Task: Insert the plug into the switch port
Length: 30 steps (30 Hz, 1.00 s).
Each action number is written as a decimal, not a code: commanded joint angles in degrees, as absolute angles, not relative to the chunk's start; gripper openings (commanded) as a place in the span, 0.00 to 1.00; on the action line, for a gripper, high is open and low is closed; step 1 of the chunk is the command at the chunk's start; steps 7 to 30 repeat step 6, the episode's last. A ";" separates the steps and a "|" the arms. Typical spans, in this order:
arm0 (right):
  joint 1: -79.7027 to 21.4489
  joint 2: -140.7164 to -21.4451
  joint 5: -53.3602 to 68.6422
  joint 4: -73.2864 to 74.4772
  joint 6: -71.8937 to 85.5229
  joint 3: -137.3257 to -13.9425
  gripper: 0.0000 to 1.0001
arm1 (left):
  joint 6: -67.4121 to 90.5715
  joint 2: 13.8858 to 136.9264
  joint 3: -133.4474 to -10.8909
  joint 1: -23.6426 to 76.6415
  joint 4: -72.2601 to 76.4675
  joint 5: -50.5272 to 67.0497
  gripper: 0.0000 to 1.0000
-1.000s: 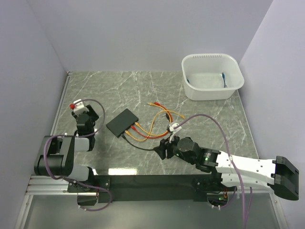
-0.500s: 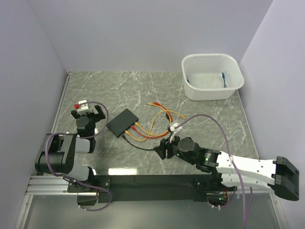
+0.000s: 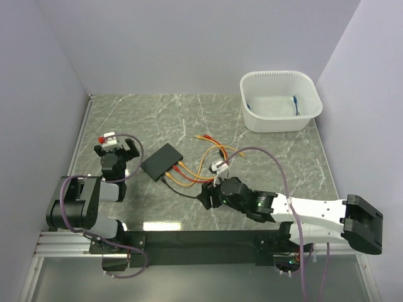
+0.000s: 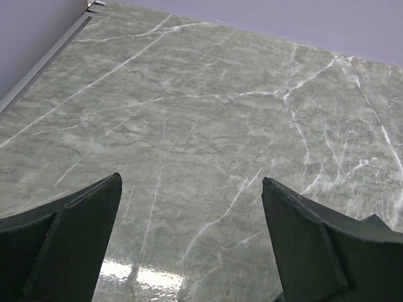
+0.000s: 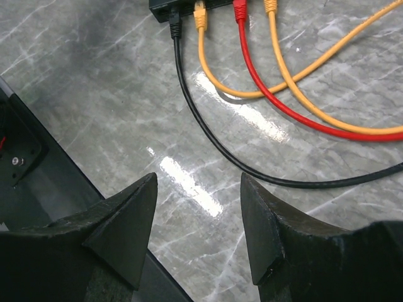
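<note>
Grey-green marbled stone tabletop point(image 3: 189, 113), enclosed by plain lilac walls point(image 3: 189, 44). Left gripper point(image 4: 190, 182) spread wide near the left edge, empty; right gripper point(image 5: 198, 181) parted, empty, above a thin black cable point(image 5: 177, 56).

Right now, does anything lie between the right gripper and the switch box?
Only cables: the black cable crosses ahead of the open right gripper; red cable and orange cables lie nearer the switch box.

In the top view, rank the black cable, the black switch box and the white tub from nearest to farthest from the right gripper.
1. black cable: on the table just left of the right gripper.
2. switch box: farther back and left, mid-table.
3. white tub: far right corner, clearly farthest.
</note>
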State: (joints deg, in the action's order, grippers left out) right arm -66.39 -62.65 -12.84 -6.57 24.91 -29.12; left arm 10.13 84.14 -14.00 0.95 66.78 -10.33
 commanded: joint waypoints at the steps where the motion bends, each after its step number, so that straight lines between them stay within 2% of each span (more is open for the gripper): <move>1: -66.62 -62.76 -12.75 -8.17 25.75 -31.38 0.62 | 9.49 83.67 -14.15 1.06 69.52 -9.32 0.99; 6: -66.62 -59.51 -11.25 -9.93 25.31 -29.79 0.61 | 9.49 83.67 -14.15 1.05 69.44 -9.32 0.99; 30: -66.62 -59.51 -11.25 -9.93 25.31 -29.79 0.61 | 9.49 83.67 -14.15 1.05 69.44 -9.32 0.99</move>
